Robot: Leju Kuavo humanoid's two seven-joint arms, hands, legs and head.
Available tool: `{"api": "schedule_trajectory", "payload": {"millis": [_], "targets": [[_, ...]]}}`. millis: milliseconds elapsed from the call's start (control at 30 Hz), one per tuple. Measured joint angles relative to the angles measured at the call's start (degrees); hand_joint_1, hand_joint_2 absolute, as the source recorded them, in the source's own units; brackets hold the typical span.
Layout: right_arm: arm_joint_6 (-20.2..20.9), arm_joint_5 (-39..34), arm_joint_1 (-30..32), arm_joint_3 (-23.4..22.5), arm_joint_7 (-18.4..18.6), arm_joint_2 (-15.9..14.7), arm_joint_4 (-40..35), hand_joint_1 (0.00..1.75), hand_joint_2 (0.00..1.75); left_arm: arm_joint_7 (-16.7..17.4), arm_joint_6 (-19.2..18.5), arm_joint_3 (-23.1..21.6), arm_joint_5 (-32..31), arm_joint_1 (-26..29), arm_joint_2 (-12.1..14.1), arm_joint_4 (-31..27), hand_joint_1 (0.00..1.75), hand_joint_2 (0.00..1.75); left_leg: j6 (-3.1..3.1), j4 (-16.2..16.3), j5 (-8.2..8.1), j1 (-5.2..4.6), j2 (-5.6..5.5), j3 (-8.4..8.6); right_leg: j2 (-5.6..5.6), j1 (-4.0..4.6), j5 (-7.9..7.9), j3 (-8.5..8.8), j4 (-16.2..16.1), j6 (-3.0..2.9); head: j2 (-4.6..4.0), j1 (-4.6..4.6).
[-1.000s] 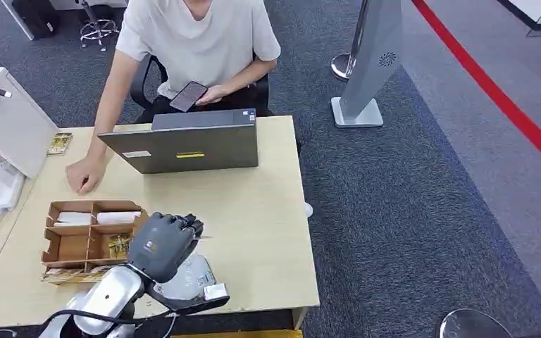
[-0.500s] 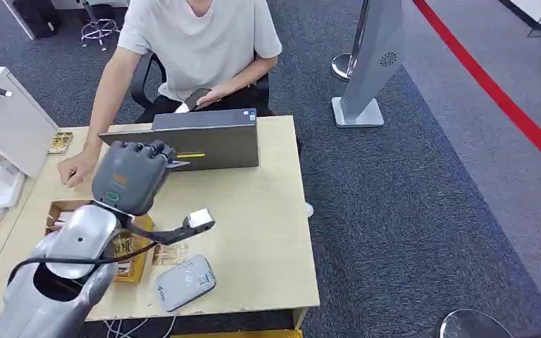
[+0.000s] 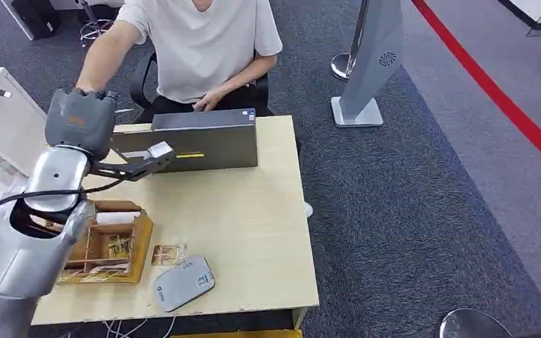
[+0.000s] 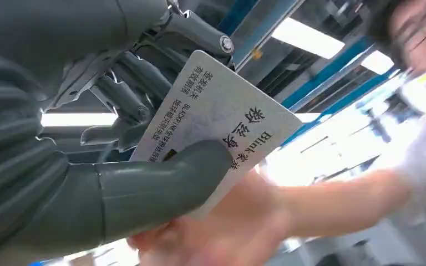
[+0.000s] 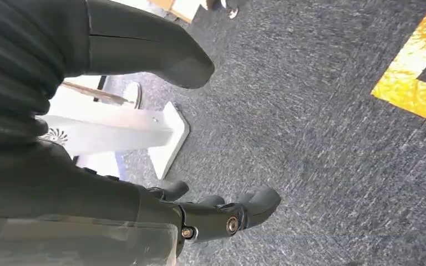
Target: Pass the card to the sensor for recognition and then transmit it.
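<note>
White card (image 4: 216, 124) is pinched between the thumb and the darker fingers of the left robot hand (image 3: 79, 122), raised above the bench (image 3: 253, 211) beyond its far left corner. Its long axis projects out past the fingers toward the person's hand (image 4: 222, 233), which lies just beside the card's lower edge. The left hand is nearer for the handover. The right robot hand (image 5: 199, 213) hangs over the carpet, fingers loosely apart, holding nothing.

A pale wooden table (image 3: 253, 211) carries a grey laptop (image 3: 197, 144) along its far edge; nearer than the laptop, toward the left, sits a brown compartment box (image 3: 113, 243); just beside the box lie a small patterned card (image 3: 168, 254) and a grey sensor (image 3: 184, 283).
</note>
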Motion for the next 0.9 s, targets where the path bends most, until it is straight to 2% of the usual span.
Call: {"api": "schedule_trajectory", "payload": {"millis": [167,333,367,533,700,900], "targets": [[0.2,0.0,0.0,0.2,0.2,-0.2,0.0,0.00,1.75,2.2,0.7,2.5,0.0,-2.2,2.0,7.9,1.75,1.75,-0.01,0.0,0.00,0.00,0.05,0.04,0.11,0.00,0.00,-0.02,0.0,-0.01,0.00,-0.02],[0.2,0.0,-0.1,0.2,0.5,-0.5,0.0,0.00,1.75,3.1,0.5,3.5,0.0,-2.6,3.2,11.7,1.75,1.75,-0.01,0.0,0.01,0.01,0.03,-0.01,0.10,0.02,0.00,-0.02,0.0,-0.01,0.00,-0.02],[0.2,0.0,-0.1,0.2,0.5,-0.5,0.0,0.00,1.75,3.1,0.5,3.8,0.0,-2.7,3.2,12.1,0.00,1.75,-0.01,0.0,0.01,0.01,0.02,-0.02,0.09,0.02,0.00,-0.02,0.0,-0.01,0.00,0.00],[0.2,-0.1,-0.1,0.2,0.5,-0.5,0.0,0.00,1.75,1.9,0.0,4.5,0.0,-2.9,3.1,12.9,0.00,1.75,0.00,0.0,-0.01,-0.03,0.02,-0.04,0.08,0.00,0.00,-0.01,0.0,0.00,0.00,0.00],[0.2,-0.1,-0.1,0.2,0.5,-0.5,0.0,0.00,1.75,0.0,1.7,6.1,0.0,-2.8,2.5,12.9,0.00,1.75,0.01,0.0,-0.01,-0.02,0.02,-0.03,0.07,-0.01,0.01,-0.01,0.0,0.01,0.00,0.00],[0.2,-0.1,-0.1,0.2,0.5,-0.5,0.0,0.00,1.75,-0.5,2.3,7.2,0.0,-2.3,2.1,12.9,0.00,1.75,0.00,0.0,0.00,-0.01,0.02,-0.02,0.07,0.00,0.01,-0.01,0.0,0.01,0.00,-0.02]]}}
